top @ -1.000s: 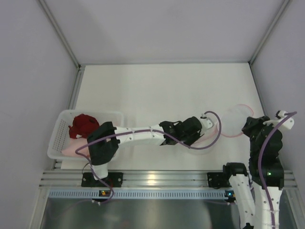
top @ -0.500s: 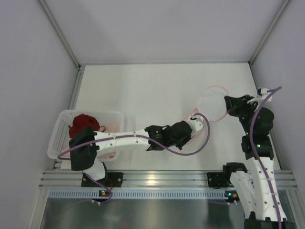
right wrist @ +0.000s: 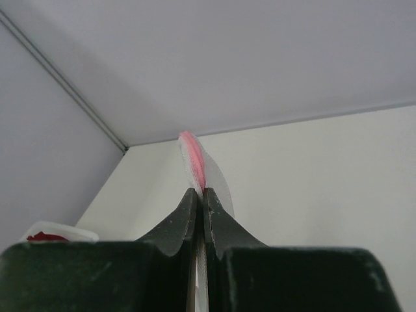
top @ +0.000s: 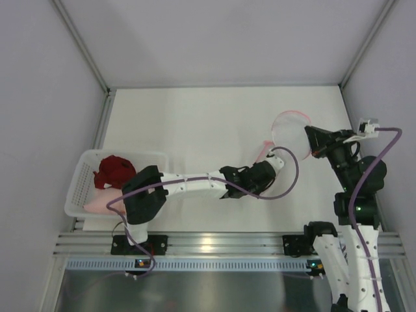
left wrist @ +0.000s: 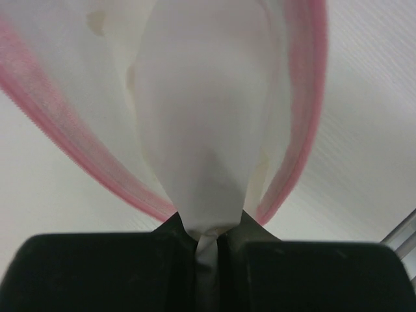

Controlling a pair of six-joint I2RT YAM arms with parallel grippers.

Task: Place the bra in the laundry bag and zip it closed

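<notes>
Top external, right side: holding the laundry bag (top: 290, 127) above the surface (top: 195, 123), left hand (top: 266, 151) and right hand (top: 312, 139) each pinched on it, bra (top: 99, 203) lying in the basket (top: 77, 185) near left, neither bagged nor zipped yet.

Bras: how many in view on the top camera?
2. The dark red bra is bunched in the white perforated basket. The pale pink bra lies along that basket's near edge, partly hidden. More could sit underneath them.
</notes>
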